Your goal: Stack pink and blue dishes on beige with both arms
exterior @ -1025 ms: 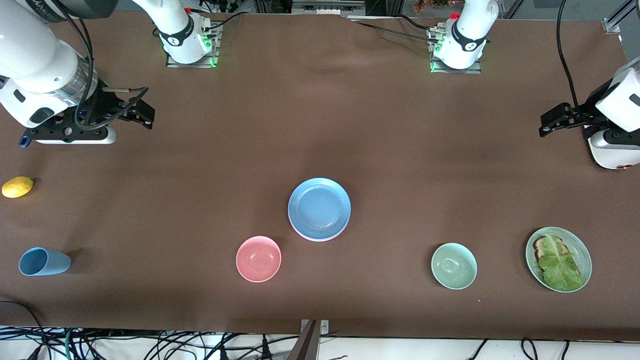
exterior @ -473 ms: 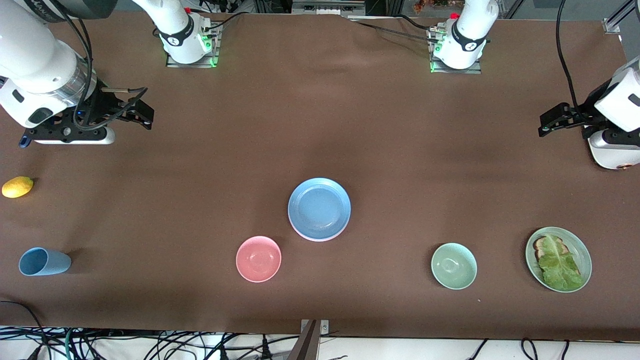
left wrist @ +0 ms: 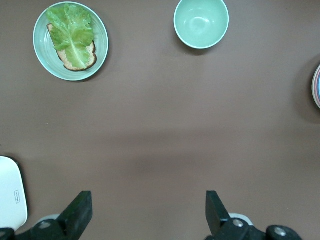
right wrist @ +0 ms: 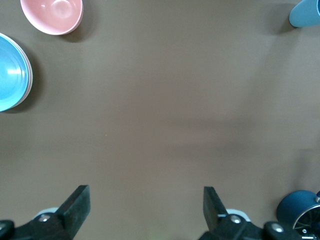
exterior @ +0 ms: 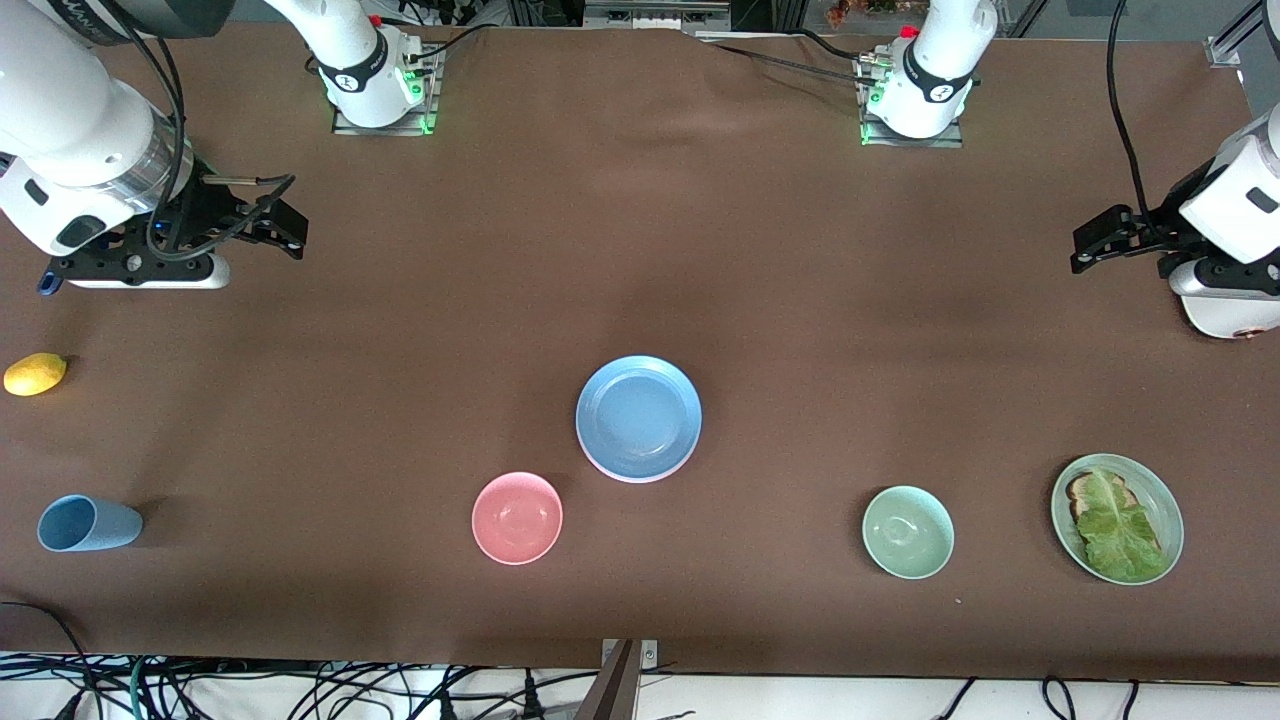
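The blue plate [exterior: 638,417] tops the stack mid-table, so stacking looks done; both the left gripper [left wrist: 147,212] and the right gripper [right wrist: 145,207] hover spread, empty.

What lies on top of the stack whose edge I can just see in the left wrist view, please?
Observer: A blue plate is on top; the front view shows it whole, with a pale rim under it.
Operator: Thank you. Is the right gripper holding anything?
Observer: No. The right gripper is open and empty, waiting over the table toward the right arm's end; your left gripper is open too.
Operator: Does anything stand close to the stack?
Observer: Yes, a pink bowl sits apart from it, nearer the front camera and toward the right arm's end.
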Motion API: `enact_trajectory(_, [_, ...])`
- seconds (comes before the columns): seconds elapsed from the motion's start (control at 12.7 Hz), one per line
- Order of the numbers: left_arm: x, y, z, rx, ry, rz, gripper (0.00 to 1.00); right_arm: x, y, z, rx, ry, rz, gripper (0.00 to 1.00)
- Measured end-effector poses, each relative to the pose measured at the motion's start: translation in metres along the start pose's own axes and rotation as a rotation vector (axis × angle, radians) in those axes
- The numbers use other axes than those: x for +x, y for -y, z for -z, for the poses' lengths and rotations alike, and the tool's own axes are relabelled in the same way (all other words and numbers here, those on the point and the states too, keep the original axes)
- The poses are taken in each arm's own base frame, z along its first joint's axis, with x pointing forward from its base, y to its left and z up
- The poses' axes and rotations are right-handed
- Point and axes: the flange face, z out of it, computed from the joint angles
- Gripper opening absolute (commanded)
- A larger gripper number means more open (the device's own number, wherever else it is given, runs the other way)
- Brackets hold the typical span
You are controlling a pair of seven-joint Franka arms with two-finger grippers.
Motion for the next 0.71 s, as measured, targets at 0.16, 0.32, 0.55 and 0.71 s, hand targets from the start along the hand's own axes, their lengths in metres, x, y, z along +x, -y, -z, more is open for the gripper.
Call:
enact_trajectory(0.16, [0.0000,0.0010,0.0000,0.013,0.000,-0.001,1.00,0.0000,-0.0001,0.0000,0.000,0.000,0.000,1.00])
enact_trajectory(0.32, [0.0000,0.0013,0.0000,0.016,0.000,-0.001,1.00,0.0000,-0.0002,0.0000,0.000,0.000,0.000,1.00])
enact_trajectory(0.55, [0.0000,0.0013,0.0000,0.017,0.000,-0.001,1.00,-0.0002,0.0002,-0.0001,0.000,0.001,0.000,1.00])
enact_trajectory(0.71, [0.0000,0.0014,0.0000,0.017,0.000,-0.001,1.00,-0.0005,0.0005,-0.0003,-0.001,0.004,0.001,1.00])
